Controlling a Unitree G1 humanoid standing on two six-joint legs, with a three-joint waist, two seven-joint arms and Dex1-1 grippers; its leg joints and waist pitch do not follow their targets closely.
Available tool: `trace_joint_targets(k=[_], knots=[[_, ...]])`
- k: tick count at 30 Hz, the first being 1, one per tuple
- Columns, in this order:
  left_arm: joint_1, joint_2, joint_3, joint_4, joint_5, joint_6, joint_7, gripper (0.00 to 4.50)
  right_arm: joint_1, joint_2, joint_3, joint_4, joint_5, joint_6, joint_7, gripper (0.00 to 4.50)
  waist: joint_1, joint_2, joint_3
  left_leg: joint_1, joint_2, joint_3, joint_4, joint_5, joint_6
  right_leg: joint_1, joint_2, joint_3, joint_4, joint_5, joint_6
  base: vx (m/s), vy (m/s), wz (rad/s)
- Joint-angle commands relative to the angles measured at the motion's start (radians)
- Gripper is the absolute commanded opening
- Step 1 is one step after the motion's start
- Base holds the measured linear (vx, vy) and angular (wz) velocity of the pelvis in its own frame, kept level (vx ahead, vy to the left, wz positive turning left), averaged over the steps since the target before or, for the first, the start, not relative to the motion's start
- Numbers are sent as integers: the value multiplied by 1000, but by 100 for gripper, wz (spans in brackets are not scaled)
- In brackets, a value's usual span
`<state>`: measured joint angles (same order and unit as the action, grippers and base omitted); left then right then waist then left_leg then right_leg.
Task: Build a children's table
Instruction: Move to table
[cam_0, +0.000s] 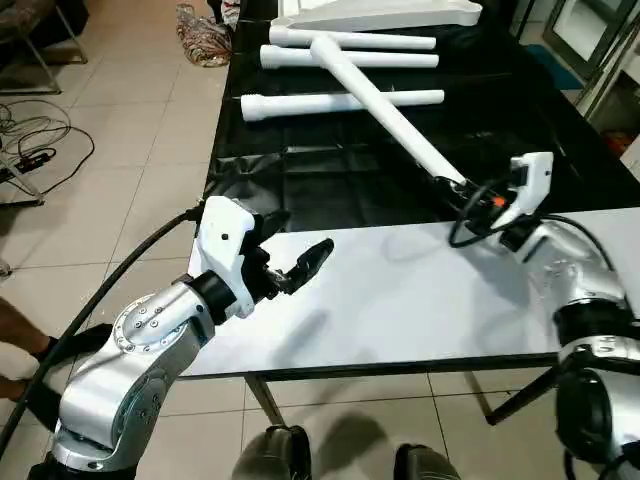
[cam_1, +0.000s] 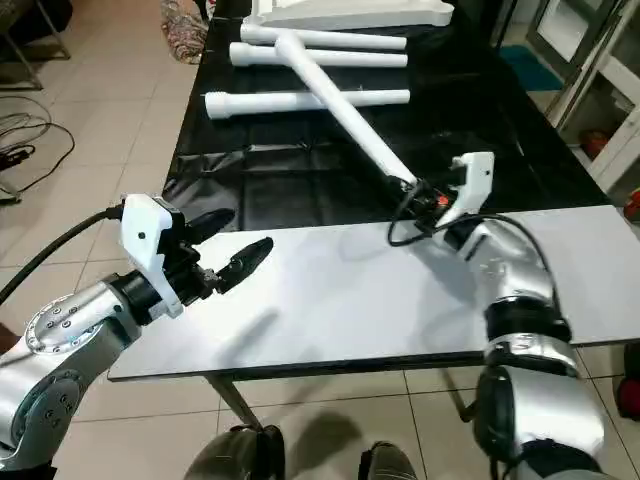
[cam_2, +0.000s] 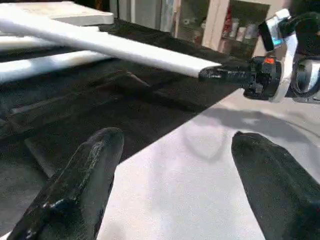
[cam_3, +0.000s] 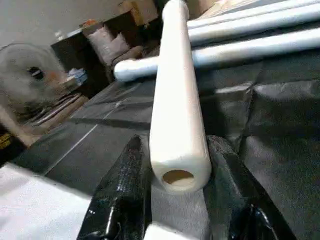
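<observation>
The children's table lies in parts on the black bench. Its white top (cam_0: 390, 14) rests at the far end, with three white legs (cam_0: 345, 99) lying crosswise in front of it. A fourth leg (cam_0: 385, 108) runs diagonally over them toward me. My right gripper (cam_0: 452, 186) is shut on its near end, one black finger (cam_3: 125, 190) on each side of the open tube mouth (cam_3: 179, 167). My left gripper (cam_0: 293, 242) hovers open above the near left part of the white board (cam_0: 400, 300), holding nothing. Its fingers (cam_2: 82, 175) point toward the right gripper (cam_2: 235, 75).
A black sheet (cam_0: 330, 170) covers the bench beyond the white board. Cables (cam_0: 35, 140) lie on the tiled floor to the left, and a patterned bag (cam_0: 203, 35) sits by the bench's far left corner. Shelving (cam_0: 600, 50) stands at the right.
</observation>
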<state>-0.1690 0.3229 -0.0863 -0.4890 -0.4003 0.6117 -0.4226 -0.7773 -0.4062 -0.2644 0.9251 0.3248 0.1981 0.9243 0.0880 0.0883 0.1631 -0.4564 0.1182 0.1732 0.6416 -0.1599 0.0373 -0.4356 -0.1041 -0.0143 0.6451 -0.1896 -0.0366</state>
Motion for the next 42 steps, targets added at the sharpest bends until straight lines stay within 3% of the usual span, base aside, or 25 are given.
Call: trace_joint_targets(k=[1, 8, 11, 13, 15, 21, 25, 30, 33, 38, 42], knots=[[6, 9, -3, -22, -7, 12, -7, 396, 16, -14, 20, -29, 16, 26, 64, 117, -2, -38, -103, 45, 86, -35, -91, -263, 93, 43, -48, 17, -79, -268, -214, 0, 0, 0], [-33, 20, -4, -5, -5, 25, -10, 396, 37, -44, 95, -52, -31, 56, 182, 117, -4, -40, -102, 48, 89, -37, -99, -322, 61, 37, -49, 15, -81, -312, -197, 0, 0, 0], [-59, 33, -7, -4, -16, 45, -30, 429, 36, -48, 124, -47, -55, 53, 196, 117, -4, -38, -100, 53, 88, -37, -101, -354, 42, 32, -48, 16, -85, -339, -191, 0, 0, 0], [-71, 41, -9, -5, -20, 56, -39, 429, 33, -50, 140, -35, -67, 59, 205, 117, -3, -29, -101, 56, 88, -40, -105, -398, 10, 29, -48, 15, -84, -348, -182, 0, 0, 0], [-73, 42, -9, -5, -20, 55, -39, 448, 32, -52, 146, -30, -73, 56, 209, 117, -5, -32, -101, 56, 89, -39, -109, -422, 0, 29, -47, 14, -85, -343, -177, 0, 0, 0], [-78, 52, -15, 2, 10, 50, -27, 450, -1, -40, 175, 35, -134, -1, 120, 117, -5, -34, -102, 60, 90, -37, -113, -453, -20, 25, -50, 15, -87, -336, -175, 0, 0, 0], [-83, 52, -12, 19, 39, 45, -1, 450, -20, -18, 178, 68, -156, -32, 27, 117, -8, -35, -100, 63, 89, -36, -115, -486, -41, 19, -50, 14, -91, -380, -159, 0, 0, 0], [-99, 66, -8, 49, 80, 39, 29, 450, -30, 15, 185, 100, -179, -76, -26, 117, -10, -35, -96, 71, 86, -41, -120, -579, -79, 10, -50, 13, -100, -470, -111, 0, 0, 0], [-100, 65, -3, 49, 76, 41, 27, 450, -33, 18, 184, 105, -174, -81, -14, 117, -9, -33, -97, 73, 87, -43, -125, -615, -96, 9, -47, 10, -100, -466, -103, 0, 0, 0], [-95, 51, 2, 44, 84, 39, 36, 450, -44, 24, 170, 112, -155, -99, -1, 117, -10, -33, -100, 75, 87, -37, -136, -620, -95, 14, -44, 4, -104, -417, -103, 0, 0, 0], [-96, 40, -4, 52, 93, 29, 47, 450, -51, 34, 128, 89, -100, -59, 46, 117, -12, -34, -90, 82, 85, -36, -136, -665, -95, 8, -48, -1, -121, -531, -74, 0, 0, 0]])
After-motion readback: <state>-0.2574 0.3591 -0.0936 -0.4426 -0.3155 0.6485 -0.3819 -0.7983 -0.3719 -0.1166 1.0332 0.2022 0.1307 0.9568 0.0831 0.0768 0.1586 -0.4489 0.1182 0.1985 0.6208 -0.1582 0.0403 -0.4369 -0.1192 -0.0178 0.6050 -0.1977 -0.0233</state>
